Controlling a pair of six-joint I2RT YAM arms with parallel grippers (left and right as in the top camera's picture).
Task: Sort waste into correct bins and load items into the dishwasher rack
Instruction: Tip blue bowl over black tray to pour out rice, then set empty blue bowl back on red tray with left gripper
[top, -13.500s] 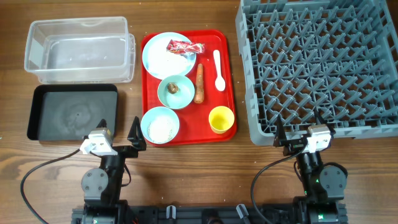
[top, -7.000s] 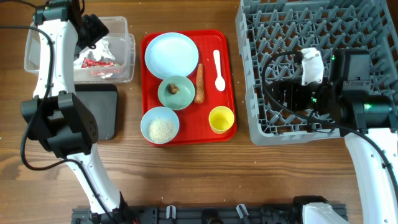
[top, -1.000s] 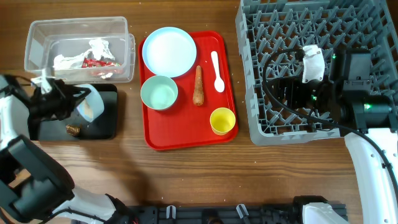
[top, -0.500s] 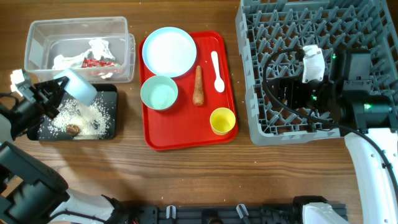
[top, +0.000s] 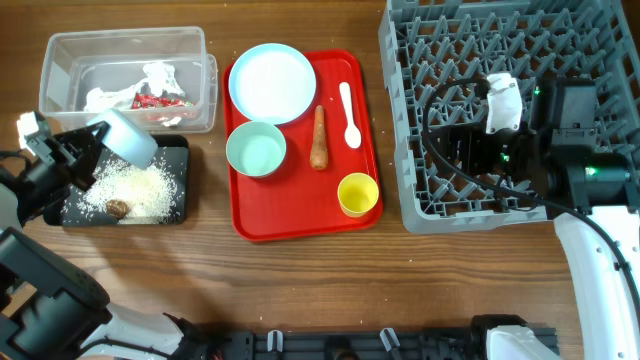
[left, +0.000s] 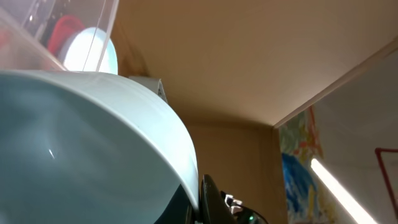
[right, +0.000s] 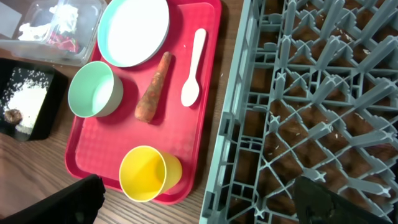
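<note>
**Left side.** The left gripper (top: 92, 142) is clamped on the rim of the tipped bowl (top: 122, 140). The bowl is tilted well off level above the 12 o'clock edge of the black tray (top: 178, 150). In the left wrist view the bowl's pale wall (left: 93, 143) fills the lower left of the frame, and the fingers cannot be made out there.

The tray holds a spread of white rice (top: 135, 185). The brown lump (top: 117, 208) lies at the 7 o'clock edge of that spread.

At 12 o'clock of the tray, just beside it, stands the clear tub (top: 60, 55). It contains the crumpled paper (top: 155, 72) and the red wrapper (top: 155, 100).

**Centre.** The red serving tray (top: 300, 215) carries five items:
- The plate (top: 272, 83) is at its 11 o'clock corner.
- The upright bowl (top: 255, 150) is at 9 o'clock, near the plate's lower edge, and looks empty.
- The carrot (top: 319, 137) lies lengthwise at centre, apart from the bowl.
- The spoon (top: 348, 112) lies at 2 o'clock, parallel to the carrot.
- The yellow cup (top: 357, 193) stands mouth up at 5 o'clock.

The right wrist view confirms the same layout of bowl (right: 93, 90), carrot (right: 154, 96), spoon (right: 193, 68) and cup (right: 146, 174).

**Right side.** The dishwasher rack (top: 520, 40) has no dishes in its visible cells. The right gripper (top: 455, 150) hangs over the rack's 8 o'clock region. In the wrist view its jaws stand wide apart with nothing between them (right: 196, 186).
</note>
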